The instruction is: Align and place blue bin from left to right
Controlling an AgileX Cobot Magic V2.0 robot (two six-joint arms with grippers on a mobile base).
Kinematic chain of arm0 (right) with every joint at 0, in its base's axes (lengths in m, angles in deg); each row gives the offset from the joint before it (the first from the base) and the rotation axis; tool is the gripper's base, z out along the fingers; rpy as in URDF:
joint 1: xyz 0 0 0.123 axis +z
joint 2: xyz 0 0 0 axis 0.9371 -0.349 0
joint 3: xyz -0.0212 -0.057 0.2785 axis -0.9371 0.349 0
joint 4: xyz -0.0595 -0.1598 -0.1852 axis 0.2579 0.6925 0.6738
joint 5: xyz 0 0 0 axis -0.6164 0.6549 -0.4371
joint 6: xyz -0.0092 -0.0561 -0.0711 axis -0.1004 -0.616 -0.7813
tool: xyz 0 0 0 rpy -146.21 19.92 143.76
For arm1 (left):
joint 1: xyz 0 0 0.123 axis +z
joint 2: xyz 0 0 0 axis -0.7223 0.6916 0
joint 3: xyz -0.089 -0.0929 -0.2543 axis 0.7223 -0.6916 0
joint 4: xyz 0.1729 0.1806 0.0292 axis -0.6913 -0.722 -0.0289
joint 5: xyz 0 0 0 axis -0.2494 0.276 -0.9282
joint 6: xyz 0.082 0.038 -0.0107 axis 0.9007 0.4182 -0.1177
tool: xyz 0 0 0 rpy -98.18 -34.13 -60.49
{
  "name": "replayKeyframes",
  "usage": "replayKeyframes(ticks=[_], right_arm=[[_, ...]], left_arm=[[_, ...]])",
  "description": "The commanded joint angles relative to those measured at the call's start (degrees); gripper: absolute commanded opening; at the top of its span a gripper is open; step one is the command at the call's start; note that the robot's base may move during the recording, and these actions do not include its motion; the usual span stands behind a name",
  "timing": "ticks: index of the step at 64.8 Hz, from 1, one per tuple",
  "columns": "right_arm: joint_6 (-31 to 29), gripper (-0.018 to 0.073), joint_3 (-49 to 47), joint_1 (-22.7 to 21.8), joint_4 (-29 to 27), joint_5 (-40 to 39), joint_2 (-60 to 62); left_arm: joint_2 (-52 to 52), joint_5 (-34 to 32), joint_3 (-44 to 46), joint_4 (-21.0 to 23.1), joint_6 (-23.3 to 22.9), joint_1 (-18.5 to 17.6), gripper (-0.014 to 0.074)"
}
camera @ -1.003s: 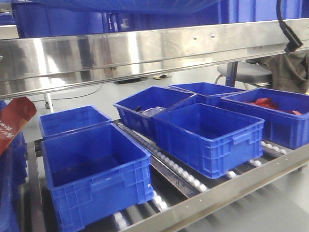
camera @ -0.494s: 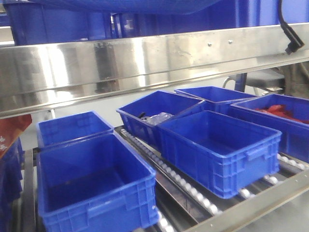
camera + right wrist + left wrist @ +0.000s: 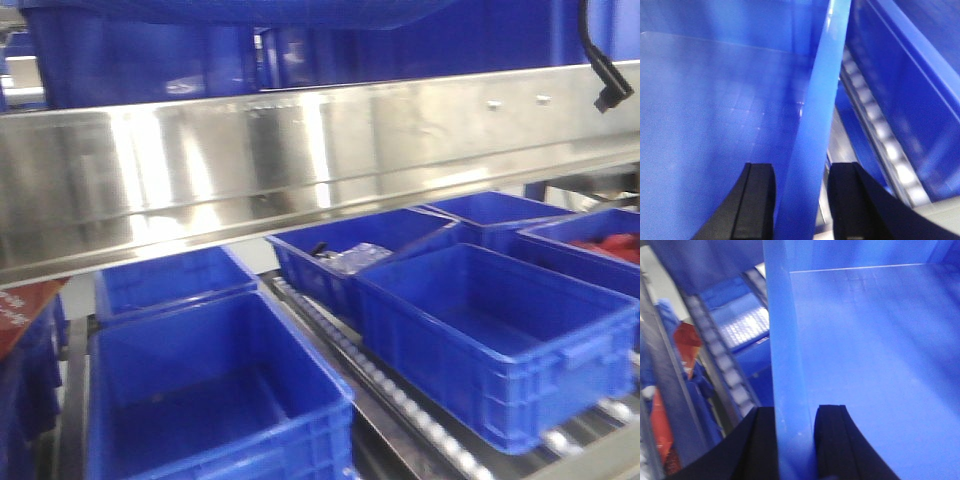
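Large blue plastic crate carried by both: left claw, right claw clenched on opposite walls. Not yet on roller shelf; aligning, placing left to do.

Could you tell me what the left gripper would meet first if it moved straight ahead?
The bin: the left gripper straddles its wall and would ride further onto it; beyond that, depth is unclear.

A warehouse or factory picking line: a stainless-steel flow rack with roller tracks carries rows of blue plastic crates.
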Motion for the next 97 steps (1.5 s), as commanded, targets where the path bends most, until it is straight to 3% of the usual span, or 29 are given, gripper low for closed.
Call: replayKeyframes(ticks=[1,97], right_arm=[[1.43,-0.0079,-0.70,0.32,0.52,-6.03,0.48],[1.43,-0.0079,-0.70,0.32,0.52,-6.13,0.48]], left_arm=[[-1.64,-5.50,1.46,3.43,0.65,-0.88,-0.0010],[-1.64,-5.50,1.46,3.43,0.65,-0.88,-0.0010]])
